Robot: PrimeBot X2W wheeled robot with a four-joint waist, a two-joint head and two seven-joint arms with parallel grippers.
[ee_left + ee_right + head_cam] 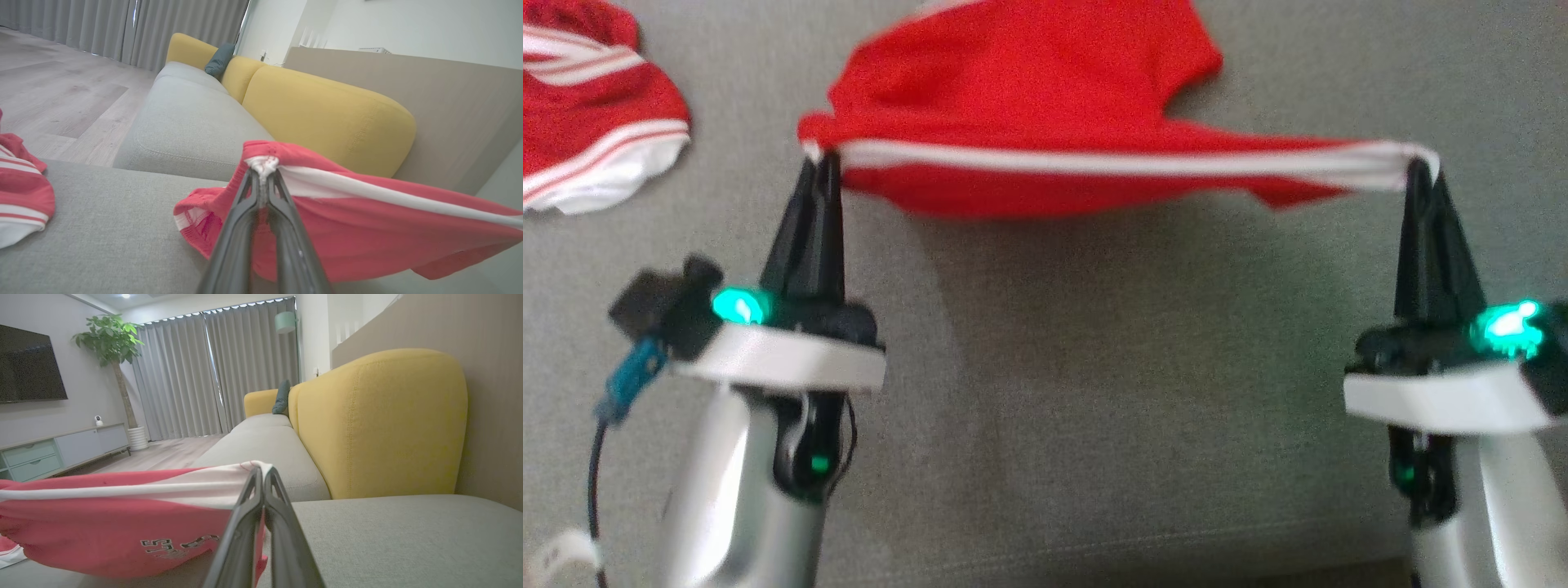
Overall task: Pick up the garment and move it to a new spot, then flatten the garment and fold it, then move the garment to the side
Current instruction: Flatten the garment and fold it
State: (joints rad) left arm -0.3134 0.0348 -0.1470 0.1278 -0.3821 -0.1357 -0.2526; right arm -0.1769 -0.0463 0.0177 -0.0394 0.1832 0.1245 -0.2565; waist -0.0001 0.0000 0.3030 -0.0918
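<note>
Grey sofa point(1045, 392) below; garment point(1029, 90) hangs taut crosswise between left gripper point(823, 161) and right gripper point(1420, 169), both clamped on its white band point(1111, 161).

garment point(1029, 82): red, white stripe, dark lettering
other garment point(588, 122): red, white stripes too
sofa seat point(1094, 367): grey
backrest point(376, 424): mustard yellow

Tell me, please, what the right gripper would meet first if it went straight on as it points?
The right gripper is shut on the garment; past that, probably the sofa's yellow back or arm, though depth is unclear.
</note>
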